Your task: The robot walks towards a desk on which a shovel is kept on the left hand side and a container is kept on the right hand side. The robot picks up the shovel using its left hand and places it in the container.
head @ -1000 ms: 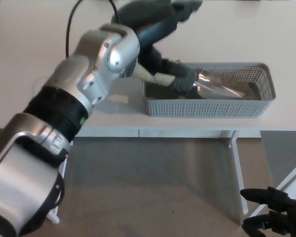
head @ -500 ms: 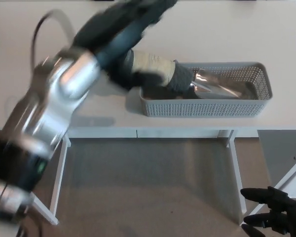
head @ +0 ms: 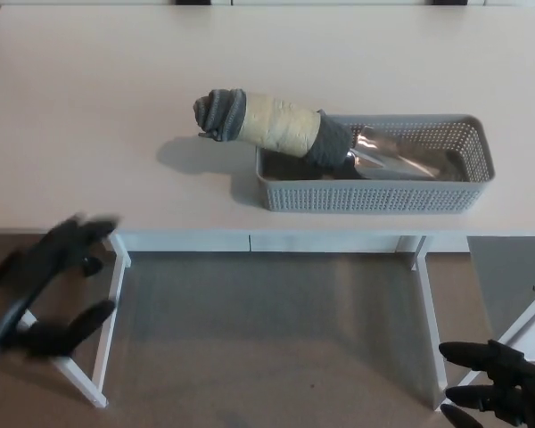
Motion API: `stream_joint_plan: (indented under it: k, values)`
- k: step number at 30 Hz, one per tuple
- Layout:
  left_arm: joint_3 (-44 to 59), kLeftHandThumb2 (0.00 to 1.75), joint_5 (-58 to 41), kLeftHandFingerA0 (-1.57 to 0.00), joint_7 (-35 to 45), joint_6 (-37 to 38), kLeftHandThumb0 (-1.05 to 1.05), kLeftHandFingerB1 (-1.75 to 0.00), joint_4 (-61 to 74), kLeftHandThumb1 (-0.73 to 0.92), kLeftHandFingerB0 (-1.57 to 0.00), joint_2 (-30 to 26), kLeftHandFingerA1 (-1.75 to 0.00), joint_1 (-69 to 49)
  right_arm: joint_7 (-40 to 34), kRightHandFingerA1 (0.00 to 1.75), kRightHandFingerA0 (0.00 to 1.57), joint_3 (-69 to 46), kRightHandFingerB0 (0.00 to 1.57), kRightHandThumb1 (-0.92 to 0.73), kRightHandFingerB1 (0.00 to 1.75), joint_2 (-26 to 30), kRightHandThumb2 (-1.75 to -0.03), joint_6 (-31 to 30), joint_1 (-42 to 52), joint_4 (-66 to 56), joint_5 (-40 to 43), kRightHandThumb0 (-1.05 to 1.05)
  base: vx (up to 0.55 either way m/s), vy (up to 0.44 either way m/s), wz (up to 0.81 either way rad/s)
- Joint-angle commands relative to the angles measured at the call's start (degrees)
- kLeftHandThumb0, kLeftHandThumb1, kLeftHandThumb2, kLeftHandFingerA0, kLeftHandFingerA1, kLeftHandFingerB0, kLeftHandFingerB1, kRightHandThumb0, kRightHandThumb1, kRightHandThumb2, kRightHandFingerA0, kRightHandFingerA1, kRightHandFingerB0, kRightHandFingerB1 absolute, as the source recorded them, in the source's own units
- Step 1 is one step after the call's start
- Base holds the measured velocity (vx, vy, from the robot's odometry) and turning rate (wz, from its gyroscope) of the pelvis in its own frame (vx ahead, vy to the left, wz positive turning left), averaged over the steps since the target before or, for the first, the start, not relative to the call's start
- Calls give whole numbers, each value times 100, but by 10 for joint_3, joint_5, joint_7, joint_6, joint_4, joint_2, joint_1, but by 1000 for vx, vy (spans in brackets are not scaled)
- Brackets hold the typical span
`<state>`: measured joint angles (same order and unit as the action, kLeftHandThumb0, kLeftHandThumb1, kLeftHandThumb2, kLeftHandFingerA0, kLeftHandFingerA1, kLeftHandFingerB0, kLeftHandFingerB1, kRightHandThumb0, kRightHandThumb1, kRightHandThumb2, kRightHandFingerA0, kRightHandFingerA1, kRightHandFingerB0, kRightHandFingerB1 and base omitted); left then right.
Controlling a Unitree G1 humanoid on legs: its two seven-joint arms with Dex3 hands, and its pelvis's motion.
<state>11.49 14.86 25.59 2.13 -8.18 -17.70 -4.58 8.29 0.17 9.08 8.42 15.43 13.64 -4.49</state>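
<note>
— Where's the shovel?
— In the grey container on the desk, blade down inside, padded handle jutting out over the left rim.
— And the hands?
— Left hand hangs low below the desk edge, blurred, fingers spread, empty. Right hand sits bottom right, fingers apart too.

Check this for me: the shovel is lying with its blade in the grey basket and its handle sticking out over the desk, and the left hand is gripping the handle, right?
Not quite. In the head view the left hand is off the shovel, low beside the desk, holding nothing. The rest is right: blade in the grey basket, handle sticking out over the desk.
</note>
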Motion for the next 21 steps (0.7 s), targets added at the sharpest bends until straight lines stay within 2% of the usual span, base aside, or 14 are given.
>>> stream_joint_plan:
  k: [1,5,6,7,8,9,10,11,12,13,14,17,18,21]
  values:
    - [369,60,-642,-21,669,-17,-87,-27,184,63,-17,-168,-31,-393,-45,49,52,-86,43,-60,40,-5,-58,41,51,50,54,-54,0,0,0]
    - [266,84,-521,-20,669,-22,-85,-37,90,48,-15,-148,-42,-356,-47,51,52,-83,43,-60,41,-2,-58,49,56,54,43,-59,0,0,0]
    - [244,60,-494,-26,651,8,-86,-27,76,62,-18,-143,-33,-354,-47,51,52,-82,43,-60,41,-3,-58,51,59,55,42,-57,0,0,0]
    - [208,89,-456,-18,623,52,-89,-37,44,53,-10,-138,-43,-338,-44,51,52,-84,43,-60,41,-4,-58,59,57,61,46,-57,0,0,0]
    - [178,90,-422,-1,585,15,-39,-48,19,23,0,-130,-50,-327,-45,52,53,-84,43,-60,41,-5,-58,62,60,63,45,-58,0,0,0]
    - [165,63,-402,-11,537,-7,-83,-24,6,59,-13,-111,-34,-317,-48,52,52,-84,42,-60,41,-6,-58,61,60,59,44,-59,0,0,0]
    - [152,93,-361,-1,441,-25,-37,-47,0,32,0,-80,-50,-303,-50,51,51,-84,41,-61,41,-8,-58,58,55,56,43,-60,0,0,0]
    - [139,94,-319,-1,363,-27,-36,-47,-7,34,0,-59,-50,-291,-51,50,49,-86,40,-61,40,-10,-58,57,53,57,44,-60,0,0,0]
    - [121,85,-273,-5,293,-3,-71,-26,-25,51,-7,-38,-29,-268,-56,49,46,-85,37,-59,40,-11,-59,57,49,57,39,-61,0,0,0]
    - [106,88,-230,-2,229,9,-73,-22,-40,53,-7,-21,-24,-247,-61,49,44,-83,36,-60,39,-12,-59,65,51,58,32,-61,0,0,0]
    - [101,89,-214,-2,183,-36,-71,-23,-9,51,-5,-5,-27,-242,-58,61,42,-86,24,-47,49,-16,-89,62,53,54,35,-57,0,0,0]
    - [88,90,-189,0,129,-56,-82,-9,-64,55,-1,10,-14,-178,-67,59,39,-92,21,-49,48,-18,-90,75,50,61,20,-58,0,0,0]
    - [86,89,-183,0,116,-54,-81,-8,-90,55,0,13,-11,-156,-67,46,39,-95,31,-62,37,-18,-60,78,47,63,20,-63,0,0,0]
    - [81,90,-160,0,84,-56,-78,-14,-138,53,-1,10,-13,-129,-65,44,39,-100,32,-64,36,-22,-58,82,49,63,21,-59,0,0,0]
